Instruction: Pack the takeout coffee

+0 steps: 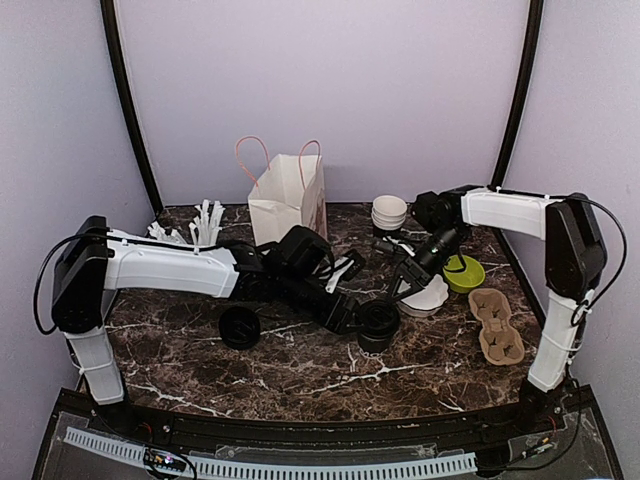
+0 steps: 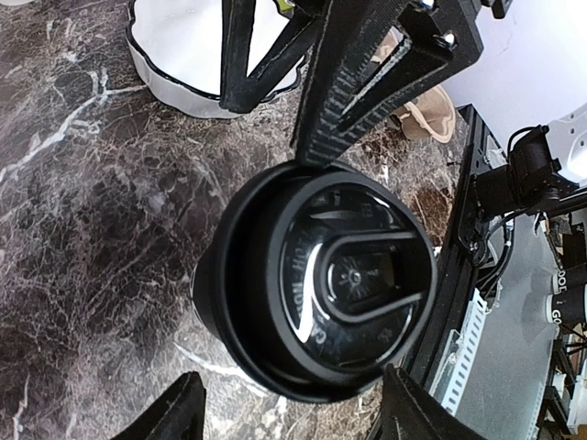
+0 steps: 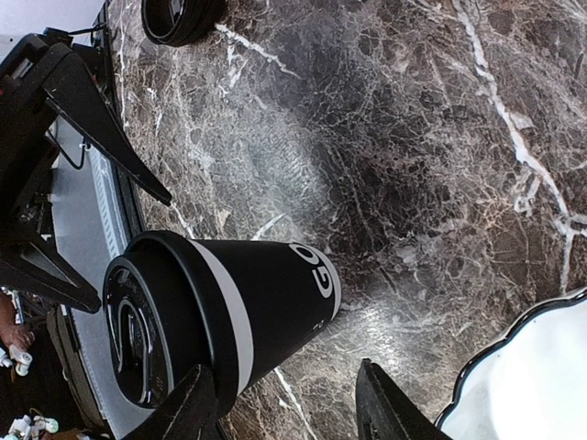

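Standing upright, coffee cup [image 1: 378, 326], axis vertical.

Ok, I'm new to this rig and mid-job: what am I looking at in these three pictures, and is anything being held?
Two robot arms are bolted at the near edge of a marble table. The wide picture comes from a fixed camera above and behind them; the other two come from a camera on each wrist, looking past its own fingers. On it stand a white paper bag, a stack of lidless cups, a cardboard cup carrier and a lidded black coffee cup. Both wrist pictures show that cup. The left gripper and the right gripper straddle it with jaws open; neither clamps it, so nothing is held.
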`<action>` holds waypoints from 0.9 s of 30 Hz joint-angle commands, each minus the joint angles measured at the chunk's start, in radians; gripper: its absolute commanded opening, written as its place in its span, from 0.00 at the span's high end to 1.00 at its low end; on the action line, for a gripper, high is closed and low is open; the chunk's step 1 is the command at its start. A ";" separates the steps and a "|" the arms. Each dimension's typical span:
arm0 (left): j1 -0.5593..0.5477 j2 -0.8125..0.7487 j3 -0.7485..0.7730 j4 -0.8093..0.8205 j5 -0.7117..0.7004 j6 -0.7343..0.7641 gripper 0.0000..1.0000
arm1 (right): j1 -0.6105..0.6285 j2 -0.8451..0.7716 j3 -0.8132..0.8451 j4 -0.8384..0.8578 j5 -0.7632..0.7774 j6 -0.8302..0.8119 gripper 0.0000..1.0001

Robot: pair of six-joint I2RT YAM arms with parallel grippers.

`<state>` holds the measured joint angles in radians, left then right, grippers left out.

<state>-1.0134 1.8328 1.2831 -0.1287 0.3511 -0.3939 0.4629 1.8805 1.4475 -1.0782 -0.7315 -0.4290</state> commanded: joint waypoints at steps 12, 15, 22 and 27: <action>-0.004 0.080 0.011 -0.084 -0.049 0.073 0.36 | 0.024 0.037 -0.020 -0.003 -0.003 -0.013 0.48; -0.004 0.096 0.000 -0.125 -0.102 0.098 0.37 | 0.030 0.044 -0.038 0.011 0.018 -0.001 0.48; -0.004 0.133 -0.011 -0.193 -0.211 0.129 0.39 | 0.034 0.071 -0.062 0.025 0.068 0.023 0.51; -0.004 0.148 -0.011 -0.204 -0.227 0.131 0.40 | 0.038 0.065 -0.061 0.025 0.068 0.022 0.51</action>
<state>-1.0260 1.8683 1.3190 -0.1513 0.3161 -0.2943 0.4713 1.8996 1.4261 -1.0512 -0.7486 -0.4061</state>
